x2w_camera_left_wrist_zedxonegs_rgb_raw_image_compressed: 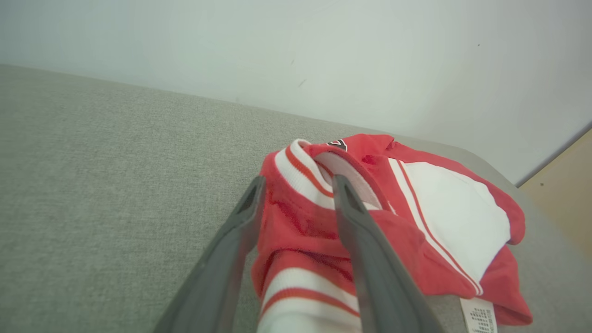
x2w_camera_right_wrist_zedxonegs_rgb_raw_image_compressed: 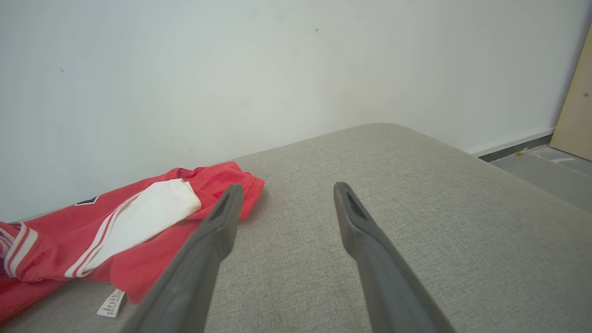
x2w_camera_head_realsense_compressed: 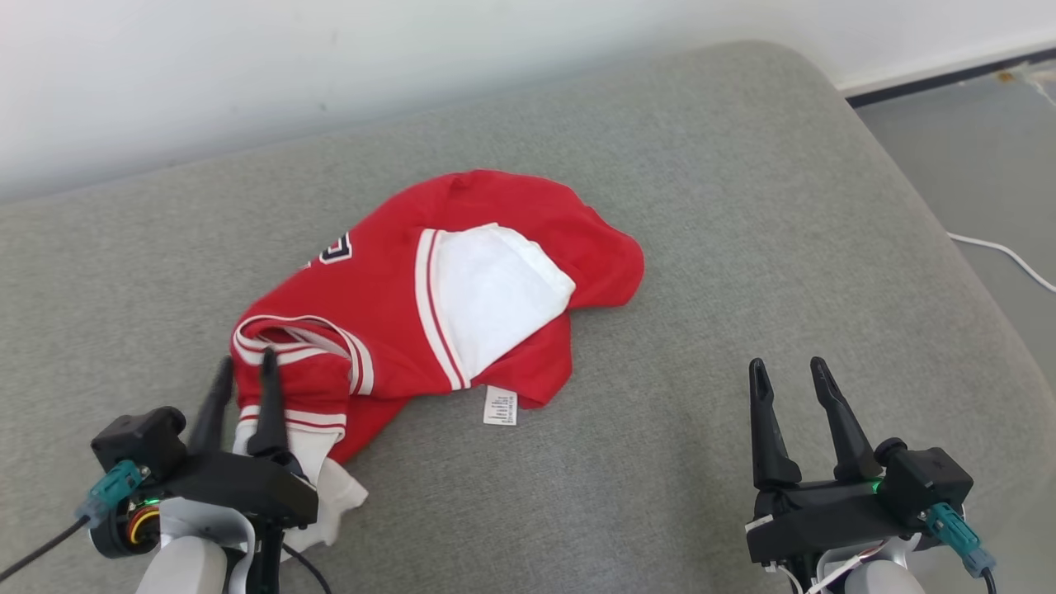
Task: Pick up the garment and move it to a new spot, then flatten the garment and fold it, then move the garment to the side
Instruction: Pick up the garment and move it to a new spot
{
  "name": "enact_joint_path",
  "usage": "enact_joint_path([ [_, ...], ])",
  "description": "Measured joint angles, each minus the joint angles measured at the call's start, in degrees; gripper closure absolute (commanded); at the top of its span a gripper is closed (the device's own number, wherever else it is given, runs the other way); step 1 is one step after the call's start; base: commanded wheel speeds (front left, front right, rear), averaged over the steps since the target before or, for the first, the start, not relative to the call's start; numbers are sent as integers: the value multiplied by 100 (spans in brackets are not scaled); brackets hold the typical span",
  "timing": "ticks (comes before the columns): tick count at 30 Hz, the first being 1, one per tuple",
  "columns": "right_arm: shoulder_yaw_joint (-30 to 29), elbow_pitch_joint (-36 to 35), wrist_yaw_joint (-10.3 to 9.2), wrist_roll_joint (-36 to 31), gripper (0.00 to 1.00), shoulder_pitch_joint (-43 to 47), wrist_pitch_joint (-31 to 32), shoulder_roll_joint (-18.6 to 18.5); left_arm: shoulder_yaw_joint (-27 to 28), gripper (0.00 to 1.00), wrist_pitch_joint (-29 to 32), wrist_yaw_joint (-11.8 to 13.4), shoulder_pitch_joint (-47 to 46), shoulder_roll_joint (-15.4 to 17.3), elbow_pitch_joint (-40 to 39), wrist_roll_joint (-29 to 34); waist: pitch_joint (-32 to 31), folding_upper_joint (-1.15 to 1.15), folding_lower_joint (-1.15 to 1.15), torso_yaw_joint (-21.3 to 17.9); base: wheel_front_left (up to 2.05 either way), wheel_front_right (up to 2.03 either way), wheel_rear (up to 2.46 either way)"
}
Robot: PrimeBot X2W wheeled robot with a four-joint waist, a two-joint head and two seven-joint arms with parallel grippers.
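Note:
A red garment (x2w_camera_head_realsense_compressed: 371,305) with white striped trim and a white panel lies crumpled on the grey cushion (x2w_camera_head_realsense_compressed: 726,214), left of centre. Its care label (x2w_camera_head_realsense_compressed: 499,406) pokes out at the near edge. My left gripper (x2w_camera_head_realsense_compressed: 246,360) sits at the garment's near left end, its fingers parted with the striped cuff between and under them. The left wrist view shows the garment (x2w_camera_left_wrist_zedxonegs_rgb_raw_image_compressed: 439,212) bunched past my left gripper (x2w_camera_left_wrist_zedxonegs_rgb_raw_image_compressed: 298,180), the red fabric lying loose in the gap. My right gripper (x2w_camera_head_realsense_compressed: 786,365) stands open over bare cushion to the garment's right, holding nothing. In the right wrist view my right gripper (x2w_camera_right_wrist_zedxonegs_rgb_raw_image_compressed: 287,186) has the garment (x2w_camera_right_wrist_zedxonegs_rgb_raw_image_compressed: 138,222) at its left.
A pale wall (x2w_camera_head_realsense_compressed: 247,66) runs along the far side of the cushion. The cushion's rounded right edge drops to a grey floor (x2w_camera_head_realsense_compressed: 973,148), where a white cable (x2w_camera_head_realsense_compressed: 1002,256) lies. A wooden panel (x2w_camera_right_wrist_zedxonegs_rgb_raw_image_compressed: 576,101) leans at the far right.

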Motion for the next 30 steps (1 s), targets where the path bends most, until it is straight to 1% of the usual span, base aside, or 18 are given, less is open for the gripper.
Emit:
enact_joint_path([
  [4,-44,-15,0,-87,0,34,-1,-1,-13,0,-347,-51,4,-22,-36,78,-99,0,0,118,0,0,0],
  [9,-59,-75,0,-156,0,98,0,-1,42,0,-547,-97,2,-4,-276,183,-219,0,0,353,0,0,0],
  [13,-64,-125,0,-209,0,133,-1,0,-1,0,-604,-94,124,155,-561,558,-315,0,0,579,0,0,0],
  [17,-55,-133,0,-271,0,167,0,-1,98,0,-637,-70,435,214,-845,815,-409,0,0,817,0,0,0],
  [19,-46,-132,0,-294,0,183,0,1,236,0,-643,-38,582,252,-1045,978,-460,0,0,934,0,0,0],
  [21,-47,-131,0,-323,0,220,-1,2,354,0,-643,4,784,243,-1211,1139,-517,0,0,1044,0,0,0],
  [24,-70,-125,0,-332,0,285,0,0,470,0,-643,2,1107,209,-1430,1385,-610,0,-1,1193,0,0,0],
  [26,-52,-118,0,-360,0,313,-1,-1,571,0,-643,-53,1350,207,-1571,1590,-685,0,-1,1334,0,0,0],
  [30,-42,-100,0,-389,0,382,0,2,770,0,-643,-157,1672,136,-1621,1710,-779,0,-1,1472,0,0,0],
])
